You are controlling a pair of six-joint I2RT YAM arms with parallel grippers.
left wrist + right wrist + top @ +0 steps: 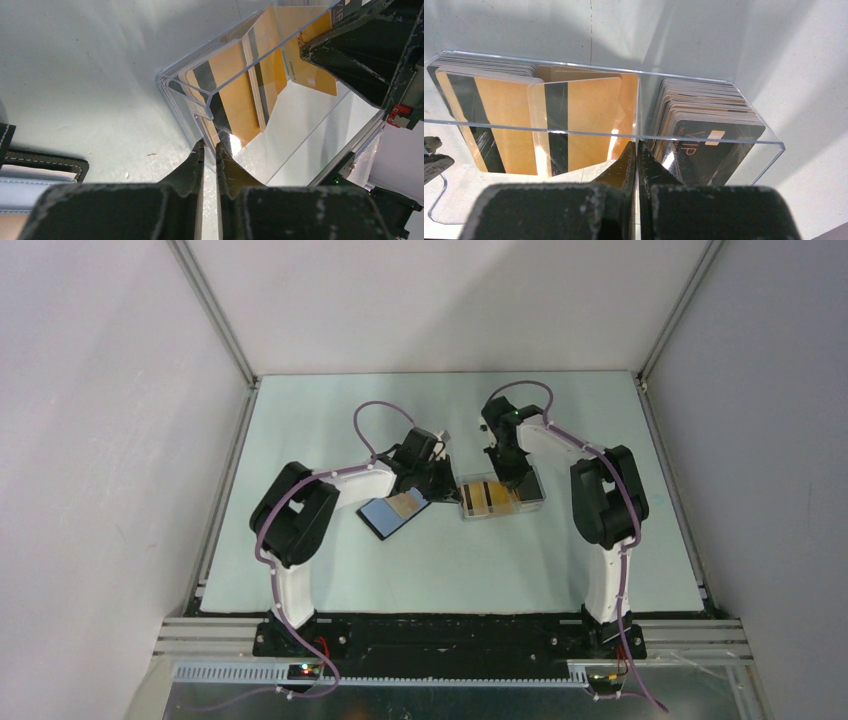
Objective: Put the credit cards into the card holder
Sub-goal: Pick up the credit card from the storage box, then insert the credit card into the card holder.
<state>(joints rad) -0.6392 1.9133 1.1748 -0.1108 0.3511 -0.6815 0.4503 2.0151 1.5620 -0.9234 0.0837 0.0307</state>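
Right claw (pixel 637 150) pressed closed at tray (pixel 769 145) wall; left claw (pixel 210 149) seemingly pinches its corner edge.

Orange credit cards (pixel 579 120), black stripes

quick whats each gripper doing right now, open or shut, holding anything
left gripper: closed on the edge of the clear tray.
right gripper: closed at the tray's front wall, nothing visibly held.
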